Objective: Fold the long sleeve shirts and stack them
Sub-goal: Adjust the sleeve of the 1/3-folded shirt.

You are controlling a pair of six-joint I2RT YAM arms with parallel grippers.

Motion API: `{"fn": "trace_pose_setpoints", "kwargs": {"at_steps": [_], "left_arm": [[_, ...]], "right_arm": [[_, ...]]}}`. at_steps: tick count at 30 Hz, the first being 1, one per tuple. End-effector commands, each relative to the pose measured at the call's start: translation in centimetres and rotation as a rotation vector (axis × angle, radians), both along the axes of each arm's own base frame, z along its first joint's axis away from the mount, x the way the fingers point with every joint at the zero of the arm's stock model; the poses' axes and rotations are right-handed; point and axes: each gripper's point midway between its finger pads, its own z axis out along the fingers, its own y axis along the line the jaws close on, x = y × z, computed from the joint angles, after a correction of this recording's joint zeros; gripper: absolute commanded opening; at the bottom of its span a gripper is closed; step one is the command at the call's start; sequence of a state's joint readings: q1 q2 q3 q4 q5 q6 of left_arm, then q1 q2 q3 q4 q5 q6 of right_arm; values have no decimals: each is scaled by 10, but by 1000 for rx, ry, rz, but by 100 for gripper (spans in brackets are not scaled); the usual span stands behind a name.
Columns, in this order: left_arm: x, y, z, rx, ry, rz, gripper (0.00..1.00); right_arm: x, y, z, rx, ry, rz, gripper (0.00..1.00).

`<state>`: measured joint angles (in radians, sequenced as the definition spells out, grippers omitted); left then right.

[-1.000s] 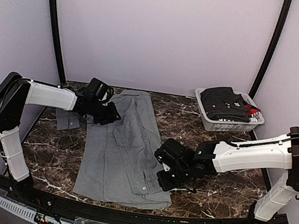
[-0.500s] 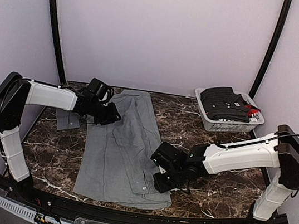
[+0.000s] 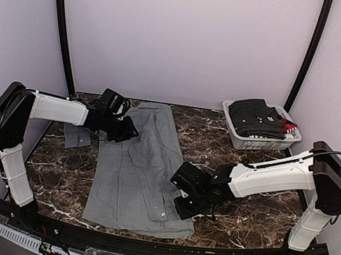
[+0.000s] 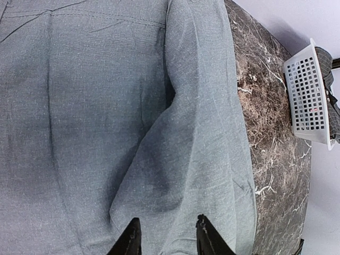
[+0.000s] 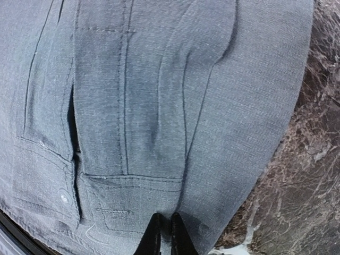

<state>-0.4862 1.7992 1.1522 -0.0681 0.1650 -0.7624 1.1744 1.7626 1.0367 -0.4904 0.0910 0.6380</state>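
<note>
The right hand (image 5: 163, 234) is pinching an edge of the limp grey shirt (image 3: 132, 167) lying ahead of it on the bench (image 3: 240, 176), likely sagging unless taken at seams, while the left hand (image 4: 167, 239), fingers parted, is straddling a fold, grip unclear.

L arm (image 3: 57, 109) & R arm (image 3: 272, 177): white shells, blk joints.

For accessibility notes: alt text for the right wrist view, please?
A grey shirt fills the frame, its cuff with a button lower left. The right end effector is closed on the cloth at bottom centre, with marble table at right.
</note>
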Motion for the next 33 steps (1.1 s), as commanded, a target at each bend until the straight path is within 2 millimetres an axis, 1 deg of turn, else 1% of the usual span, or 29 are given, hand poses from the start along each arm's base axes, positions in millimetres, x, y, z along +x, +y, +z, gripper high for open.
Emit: {"fn": "trace_pose_setpoints", "kwargs": {"at_steps": [1,3,6,11,26,33], "left_arm": [[8,-2,13,-9,-37,-11,34],[8,-2,13,-10,-38,-11,34],[8,-2,13,-10,-36,-11,34],[8,-2,12,-11,-35,-13,34],[9,-4,13,-15,-38,-21,34],[11,-7,14,-21,-42,-33,34]], "right_arm": [[3,5,12,-8,-27,1,4],[4,7,17,-4,-34,5,0],[3,9,23,7,-37,9,0],[1,8,24,12,-33,9,0],[-9,2,40,33,-31,-9,0],[-17,-8,42,24,-20,-22,0]]}}
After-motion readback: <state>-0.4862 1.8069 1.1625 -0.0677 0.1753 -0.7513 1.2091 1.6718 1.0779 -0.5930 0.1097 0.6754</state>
